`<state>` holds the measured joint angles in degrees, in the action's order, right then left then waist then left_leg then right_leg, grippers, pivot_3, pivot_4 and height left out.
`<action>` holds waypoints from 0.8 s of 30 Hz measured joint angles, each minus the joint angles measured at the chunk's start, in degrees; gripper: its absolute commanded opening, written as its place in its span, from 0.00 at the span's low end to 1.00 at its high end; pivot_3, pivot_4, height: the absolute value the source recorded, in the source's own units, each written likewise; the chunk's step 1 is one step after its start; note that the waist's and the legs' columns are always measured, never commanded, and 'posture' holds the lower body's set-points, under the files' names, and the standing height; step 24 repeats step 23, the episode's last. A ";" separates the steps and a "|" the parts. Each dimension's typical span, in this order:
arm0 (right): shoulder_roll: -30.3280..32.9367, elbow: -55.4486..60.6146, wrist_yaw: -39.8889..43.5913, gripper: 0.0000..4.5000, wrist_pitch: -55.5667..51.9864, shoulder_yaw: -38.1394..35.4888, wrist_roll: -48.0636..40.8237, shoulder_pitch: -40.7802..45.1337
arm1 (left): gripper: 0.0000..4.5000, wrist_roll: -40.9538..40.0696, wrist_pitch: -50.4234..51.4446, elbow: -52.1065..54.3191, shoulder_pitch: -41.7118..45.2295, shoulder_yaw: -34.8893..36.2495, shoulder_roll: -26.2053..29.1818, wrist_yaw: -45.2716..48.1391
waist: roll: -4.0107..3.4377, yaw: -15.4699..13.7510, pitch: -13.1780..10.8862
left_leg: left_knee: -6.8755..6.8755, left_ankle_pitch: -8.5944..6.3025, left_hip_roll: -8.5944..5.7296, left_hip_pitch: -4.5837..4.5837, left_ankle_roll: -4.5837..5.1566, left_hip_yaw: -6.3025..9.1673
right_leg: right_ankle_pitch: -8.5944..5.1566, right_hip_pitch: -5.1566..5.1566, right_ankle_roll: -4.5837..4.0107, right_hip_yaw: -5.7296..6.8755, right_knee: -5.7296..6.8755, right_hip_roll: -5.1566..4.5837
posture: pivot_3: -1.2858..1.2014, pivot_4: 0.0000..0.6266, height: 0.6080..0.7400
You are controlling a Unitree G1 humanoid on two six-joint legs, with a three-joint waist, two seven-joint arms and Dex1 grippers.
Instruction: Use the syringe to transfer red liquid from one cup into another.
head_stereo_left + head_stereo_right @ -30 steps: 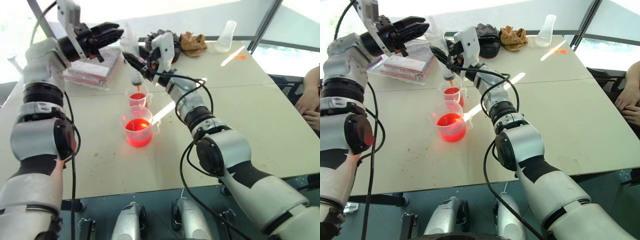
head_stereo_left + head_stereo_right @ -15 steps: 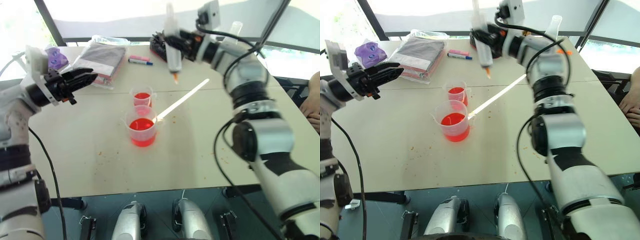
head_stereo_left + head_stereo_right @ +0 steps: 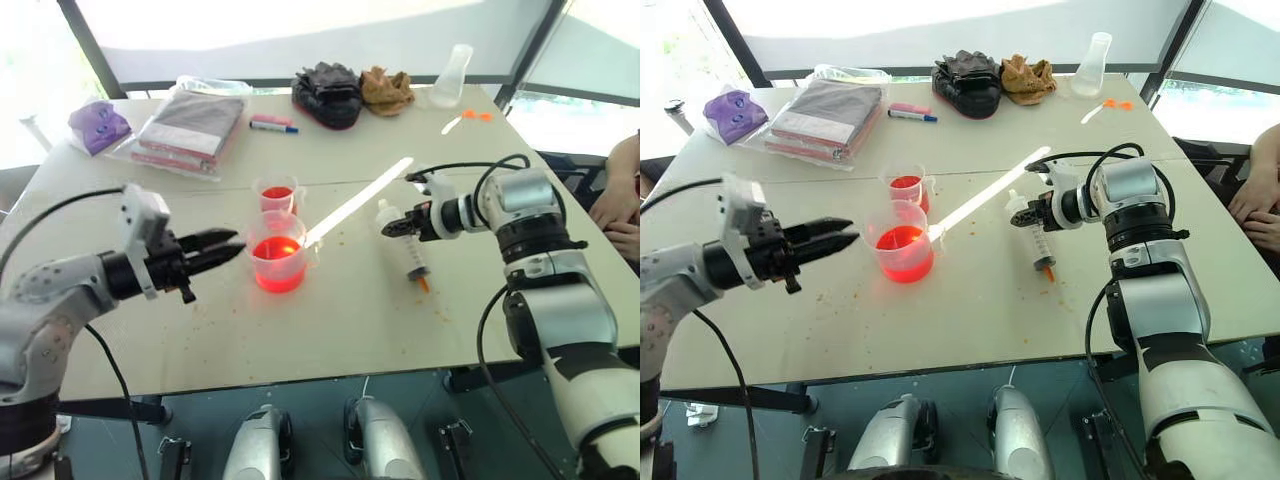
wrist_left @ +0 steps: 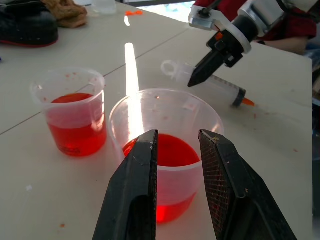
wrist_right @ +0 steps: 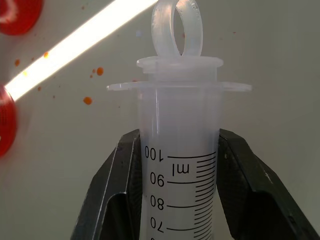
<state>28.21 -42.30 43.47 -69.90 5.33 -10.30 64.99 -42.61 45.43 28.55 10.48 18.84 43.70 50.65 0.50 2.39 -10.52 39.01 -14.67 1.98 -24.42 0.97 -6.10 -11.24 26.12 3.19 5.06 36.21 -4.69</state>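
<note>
With both cups (image 3: 277, 250) holding red liquid, the right end effector (image 3: 408, 226), pinching the syringe (image 3: 403, 247), seems to be laying it on the desk (image 3: 330, 320); next, release, while the left end effector (image 3: 215, 246) hangs spread.

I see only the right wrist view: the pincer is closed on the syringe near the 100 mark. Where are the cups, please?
Observer: Both stand to the robot's left of the syringe, the larger cup nearer the robot, the smaller cup just behind it.
Operator: Do both hold liquid?
Observer: Yes, red liquid is in each.
Operator: And the other arm?
Observer: The left pincer is open and points at the larger cup from the robot's left.
</note>
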 measured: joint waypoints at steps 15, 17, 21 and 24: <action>1.12 8.87 -4.01 0.98 -2.73 -0.86 -1.18 -4.37 | 0.30 -6.14 0.60 1.16 1.38 0.20 -0.80 -5.47 | -0.03 -1.35 -0.02 | 0.05 0.00 -0.03 -0.06 0.01 0.02 | -0.01 0.00 -0.01 -0.03 -0.07 0.00 | 0.52 0.24 1.00; 4.53 11.58 -0.96 0.98 -2.69 -1.06 -2.59 -4.38 | 0.30 -8.14 1.40 0.60 1.44 1.18 -0.91 -6.48 | -0.04 -1.59 -0.04 | 0.04 -0.01 -0.03 -0.11 0.03 0.03 | -0.01 0.07 0.00 -0.03 -0.08 0.00 | 0.52 0.24 1.00; 12.33 23.83 7.12 0.98 -7.18 -6.68 -11.53 -5.45 | 0.30 -12.03 1.99 -0.88 0.96 4.54 -3.24 -10.56 | -0.05 -1.67 -0.04 | -0.07 -0.03 -0.01 -0.13 0.05 0.03 | -0.02 0.11 0.02 -0.02 -0.12 0.01 | 0.52 0.24 1.00; 16.18 33.72 10.08 0.98 -6.64 -10.19 -15.29 -9.51 | 0.30 -13.14 2.04 -0.84 -0.83 5.12 -4.26 -12.38 | 0.02 -1.88 -0.01 | -0.12 -0.05 0.00 -0.12 0.07 0.09 | -0.05 0.05 0.07 0.03 -0.16 0.00 | 0.52 0.24 1.00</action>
